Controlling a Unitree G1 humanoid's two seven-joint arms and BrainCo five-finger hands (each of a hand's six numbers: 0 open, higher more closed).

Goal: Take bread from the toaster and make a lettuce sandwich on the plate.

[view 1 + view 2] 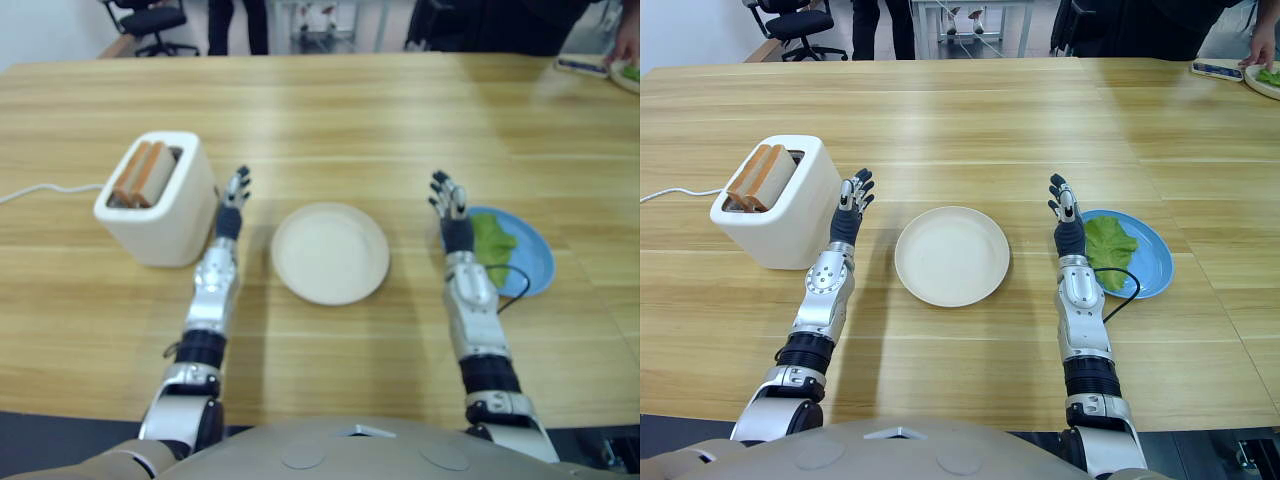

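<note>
both hands hover open, flanking the plate.

left hand: forearm stretched forward, fingers extended, empty | right hand: forearm forward, fingers extended, empty

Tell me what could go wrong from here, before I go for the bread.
1. The bread slices stand pressed together in the toaster; the left robot hand might grab both or shove the toaster sideways.
2. A black cable at the right arm loops over the blue plate holding the lettuce; reaching there could snag it and drag the plate.
</note>
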